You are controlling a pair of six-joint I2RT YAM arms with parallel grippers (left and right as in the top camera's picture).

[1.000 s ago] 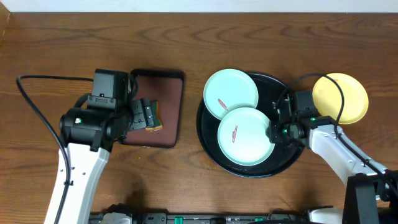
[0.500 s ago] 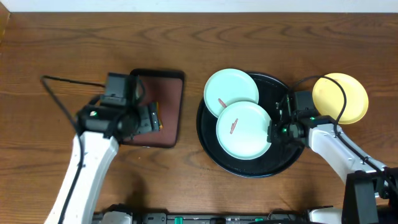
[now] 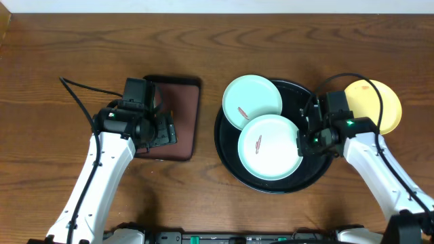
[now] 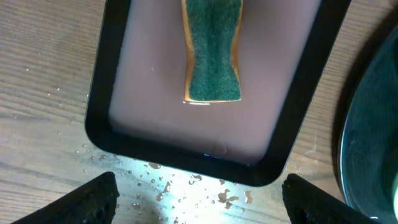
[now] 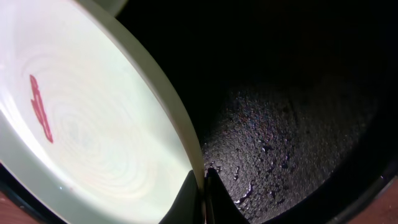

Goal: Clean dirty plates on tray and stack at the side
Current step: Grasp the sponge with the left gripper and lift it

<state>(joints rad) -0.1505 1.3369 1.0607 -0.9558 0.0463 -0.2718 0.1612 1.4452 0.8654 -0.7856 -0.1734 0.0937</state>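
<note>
The round black tray [image 3: 230, 161] holds two mint-green plates, each with a red smear. One plate [image 3: 251, 100] lies at the tray's upper left. My right gripper [image 3: 300, 145] is shut on the right rim of the other plate [image 3: 270, 146], seen tilted in the right wrist view [image 5: 93, 118] with the rim between the fingers [image 5: 202, 186]. A pale yellow plate [image 3: 377, 102] lies on the table to the right, partly behind the right arm. My left gripper [image 4: 199, 202] is open and empty, above the rectangular tray.
A rectangular reddish-brown tray [image 3: 183, 118] with a black rim lies left of the round tray, with a green sponge [image 4: 212, 56] on it. Water drops [image 4: 186, 183] wet the table beside it. A black cable [image 3: 78, 91] trails from the left arm.
My left arm has lowered toward the sponge, which still lies free on the rectangular tray. My right gripper has shifted the held mint plate slightly, first up-left then back down-right.
</note>
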